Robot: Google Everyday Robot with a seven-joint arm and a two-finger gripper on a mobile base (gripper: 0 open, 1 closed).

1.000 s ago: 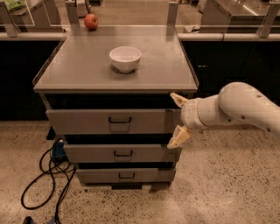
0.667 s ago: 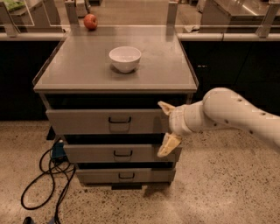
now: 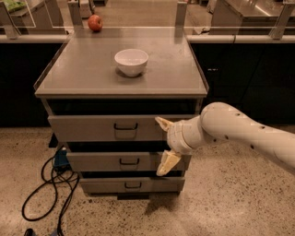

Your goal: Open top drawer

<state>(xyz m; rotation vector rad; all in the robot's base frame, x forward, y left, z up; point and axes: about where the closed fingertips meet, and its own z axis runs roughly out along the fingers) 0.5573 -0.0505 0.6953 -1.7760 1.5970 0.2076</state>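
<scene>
In the camera view the gripper (image 3: 166, 143) is seen, jaws spread wide, right of the top drawer's (image 3: 87, 129) wire handle (image 3: 126, 126). The handle, apparently slightly higher, should be centred between them before anything is pulled.

Seen under dim warm light: speckled floor (image 3: 239, 207), dark cabinets (image 3: 244, 78) behind, black cable (image 3: 64, 198) coiled at left, counters (image 3: 249, 14) beyond.

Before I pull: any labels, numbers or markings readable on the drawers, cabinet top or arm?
None readable: the top drawer front, its handle, the white bowl, the apple and the arm show no lettering.
The gripper is open in front of the drawer fronts, right of the handle.
</scene>
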